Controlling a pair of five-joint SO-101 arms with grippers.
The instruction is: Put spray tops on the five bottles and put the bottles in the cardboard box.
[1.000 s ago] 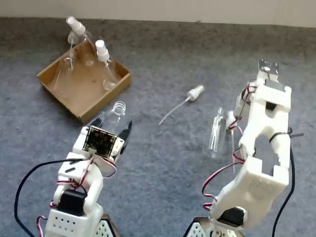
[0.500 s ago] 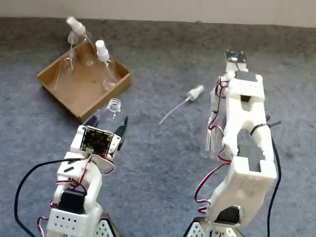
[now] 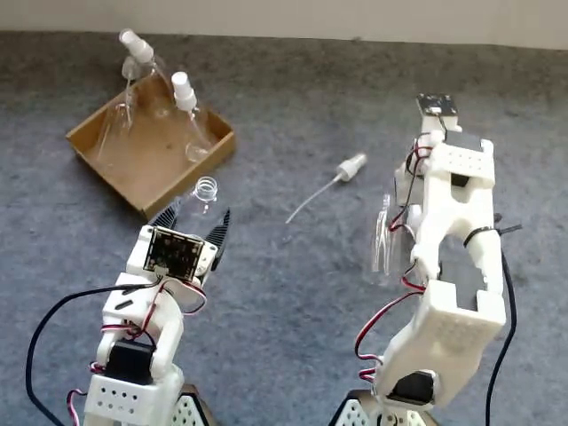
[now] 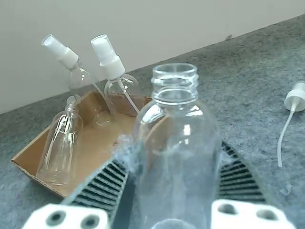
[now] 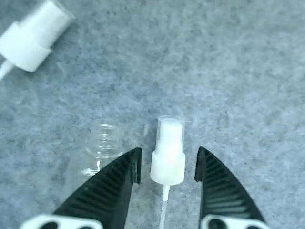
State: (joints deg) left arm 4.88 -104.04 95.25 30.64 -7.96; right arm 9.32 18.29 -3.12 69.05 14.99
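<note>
The left tool (image 3: 195, 220) is clamped on an open-necked bottle (image 4: 176, 152) and holds it upright just off the near corner of the cardboard box (image 3: 106, 174). The box sits towards the far left corner of the bench (image 3: 293, 293). In the box a capped bottle (image 3: 145, 71) leans at the far corner, a second capped bottle (image 3: 193, 124) rests against the right wall, and a third bottle (image 3: 111, 133) lies along the left side. On the right half of the bench, the right tool (image 5: 167, 164) is spread open astride a spray top (image 5: 167, 155), its fingers clear of it. A lying bottle (image 5: 97, 150) rests just beside that top. A loose spray top (image 3: 351, 166) lies near mid-bench.
</note>
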